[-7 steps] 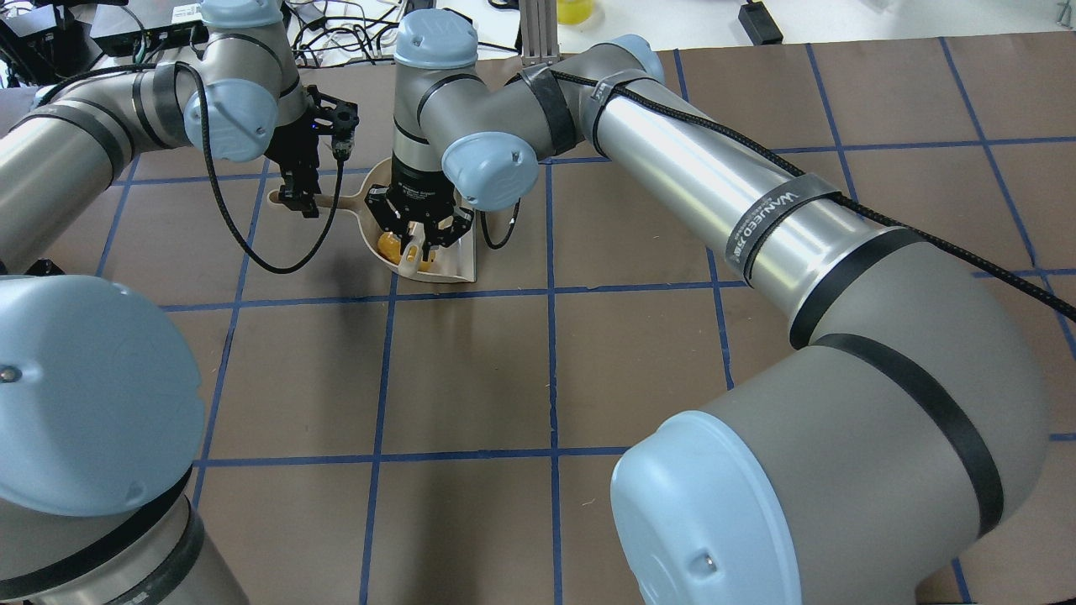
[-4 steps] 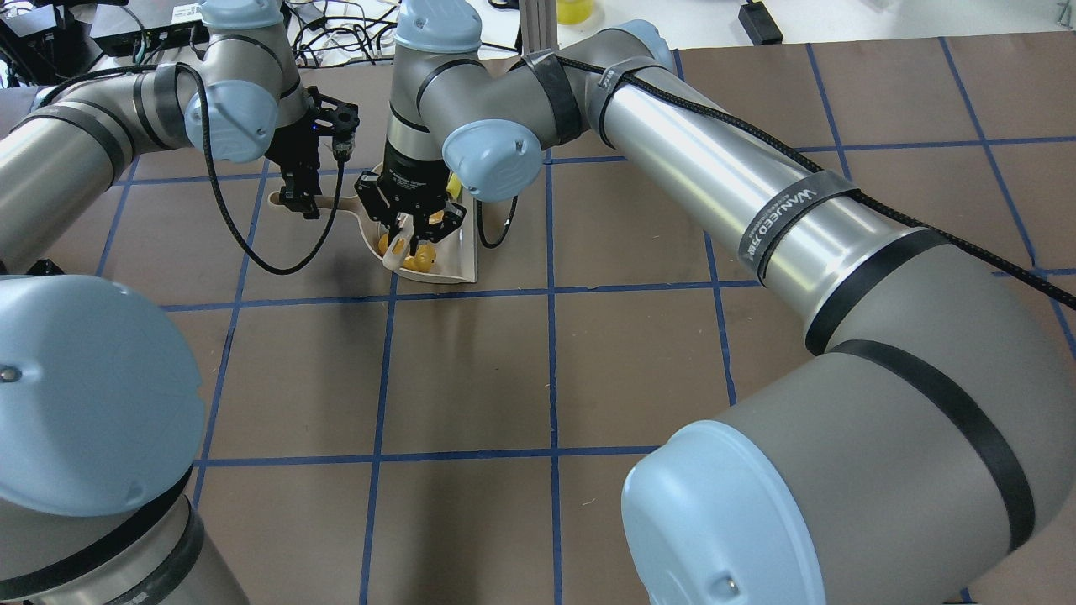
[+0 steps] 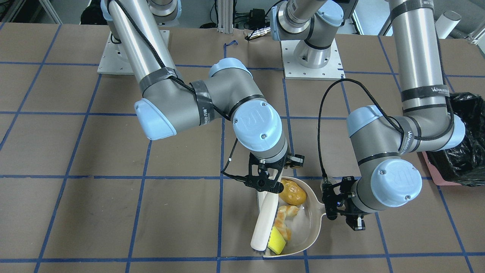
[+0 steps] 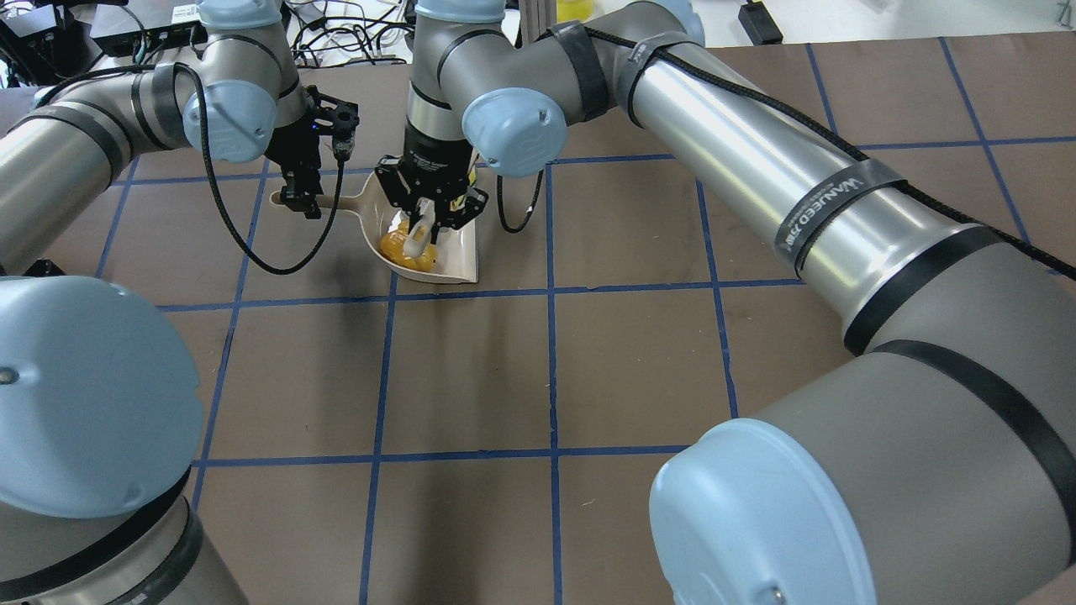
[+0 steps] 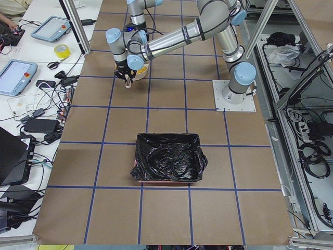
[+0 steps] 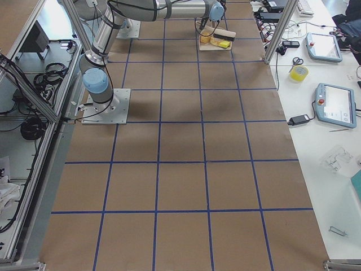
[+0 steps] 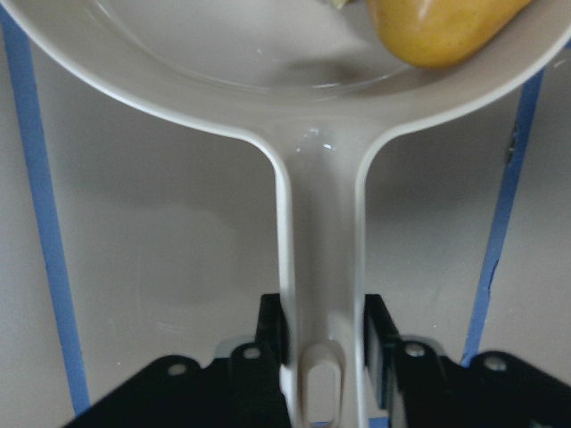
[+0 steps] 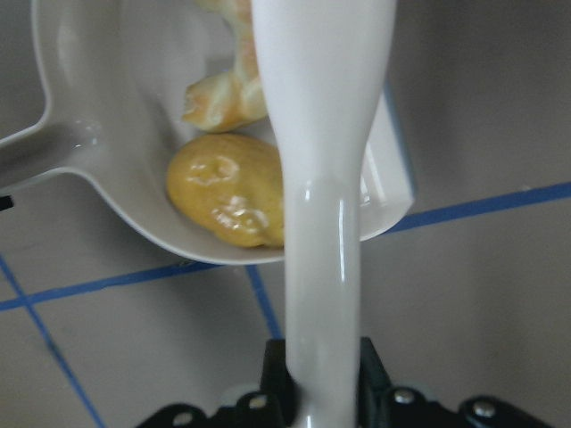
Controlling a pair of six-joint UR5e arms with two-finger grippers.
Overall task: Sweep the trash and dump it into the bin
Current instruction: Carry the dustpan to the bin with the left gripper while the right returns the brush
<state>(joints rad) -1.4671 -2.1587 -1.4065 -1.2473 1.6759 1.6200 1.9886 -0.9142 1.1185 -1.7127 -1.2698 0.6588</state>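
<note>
**Front-facing view:** The left hand [image 3: 332,206] was clamped on the handle of the dustpan [image 3: 305,227], which lay on the worktop [image 3: 113,151]. The right hand [image 3: 265,182] gripped a white brush [image 3: 265,216] that ran along the dustpan's open edge. All three trash pieces sat inside the dustpan. The lump [image 3: 292,192] was just beside the right hand, the croissant [image 3: 284,217] was mid-pan, and the wedge [image 3: 276,243] was by the bristles. The bin [image 3: 464,151] stood well apart from the dustpan, beyond the left arm.

**Overhead view:** Both hands met at the dustpan, the left at its handle and the right above its bowl, with the brush handle between its fingers.

**Left side view:** The black-lined bin sat well apart from the dustpan, with open worktop between them.

**Left wrist view:** Two fingers pressed the dustpan's handle from either side.

**Right wrist view:** The fingers were closed tight on the brush handle. The lump and croissant lay in the dustpan just beside the brush.
</note>
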